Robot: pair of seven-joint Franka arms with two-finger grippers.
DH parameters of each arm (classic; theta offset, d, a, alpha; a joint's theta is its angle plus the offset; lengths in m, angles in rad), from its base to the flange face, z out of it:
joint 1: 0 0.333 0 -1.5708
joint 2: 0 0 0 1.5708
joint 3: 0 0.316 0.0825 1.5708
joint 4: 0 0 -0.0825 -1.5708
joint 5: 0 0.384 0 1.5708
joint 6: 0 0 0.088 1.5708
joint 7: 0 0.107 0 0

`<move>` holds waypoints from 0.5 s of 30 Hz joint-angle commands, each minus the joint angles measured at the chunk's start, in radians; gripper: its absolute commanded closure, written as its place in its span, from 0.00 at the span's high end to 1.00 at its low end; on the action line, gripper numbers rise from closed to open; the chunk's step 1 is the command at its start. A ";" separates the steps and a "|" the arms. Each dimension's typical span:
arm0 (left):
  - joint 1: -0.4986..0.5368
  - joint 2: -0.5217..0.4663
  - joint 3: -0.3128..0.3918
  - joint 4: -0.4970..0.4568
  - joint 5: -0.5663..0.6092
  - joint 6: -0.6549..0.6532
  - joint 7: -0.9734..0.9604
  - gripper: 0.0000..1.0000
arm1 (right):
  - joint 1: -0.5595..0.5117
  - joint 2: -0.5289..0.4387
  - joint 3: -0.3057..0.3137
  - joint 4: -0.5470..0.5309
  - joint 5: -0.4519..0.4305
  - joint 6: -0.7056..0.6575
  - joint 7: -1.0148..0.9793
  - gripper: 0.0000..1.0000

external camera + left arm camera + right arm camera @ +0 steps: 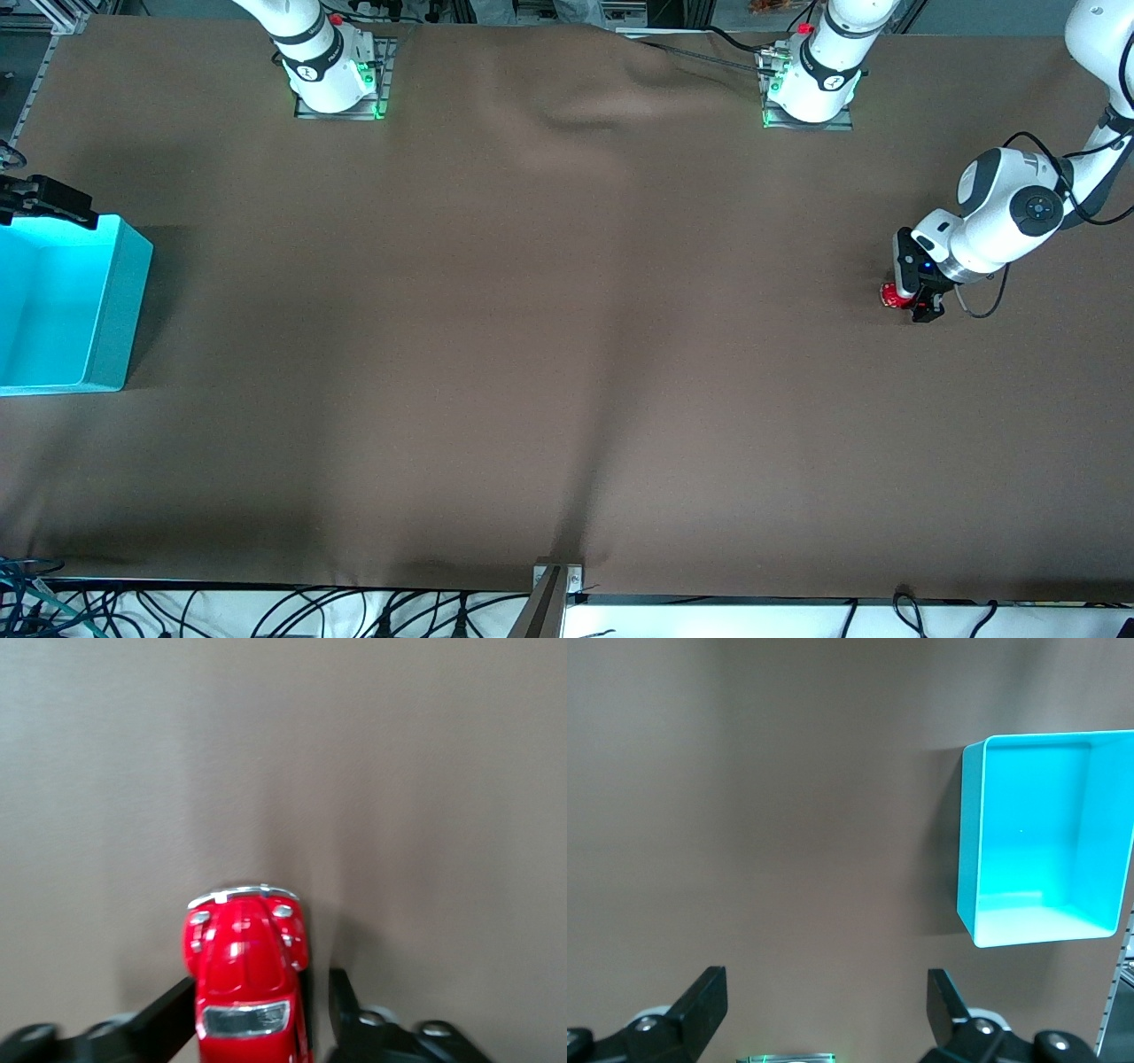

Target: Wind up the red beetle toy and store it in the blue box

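From the front camera you see the left arm folded low at its own end of the table, wrist turned down so the left gripper (912,306) sits at the brown table cloth (532,354). One red beetle toy (891,296) shows there, partly hidden by the fingers. At the right arm's end stands one blue box (115,301), open-topped; the right gripper (40,202) hangs over its rim farthest from the camera, and that arm waits.

In the left wrist view you look down on the single red beetle toy (246,979) lying on the cloth between the two black fingers (164,1019). The jaws stand partly open: one finger is touching the toy's side or just beside it, you cannot tell which, and the other stands apart with cloth showing in the gap.

In the right wrist view the right gripper (824,1005) has its fingers spread wide with nothing between them. You see the one blue box (970,859) on the cloth, nothing inside it.
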 commanded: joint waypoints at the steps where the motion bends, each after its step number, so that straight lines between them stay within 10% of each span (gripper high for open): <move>1: 0.007 0.047 0.006 0.008 0.034 -0.004 0.017 1.00 | -0.004 -0.003 0.000 0.010 0.016 -0.010 -0.015 1.00; 15: 0.009 0.010 -0.006 0.008 0.022 -0.014 0.018 1.00 | -0.004 -0.003 0.000 0.010 0.016 -0.010 -0.015 1.00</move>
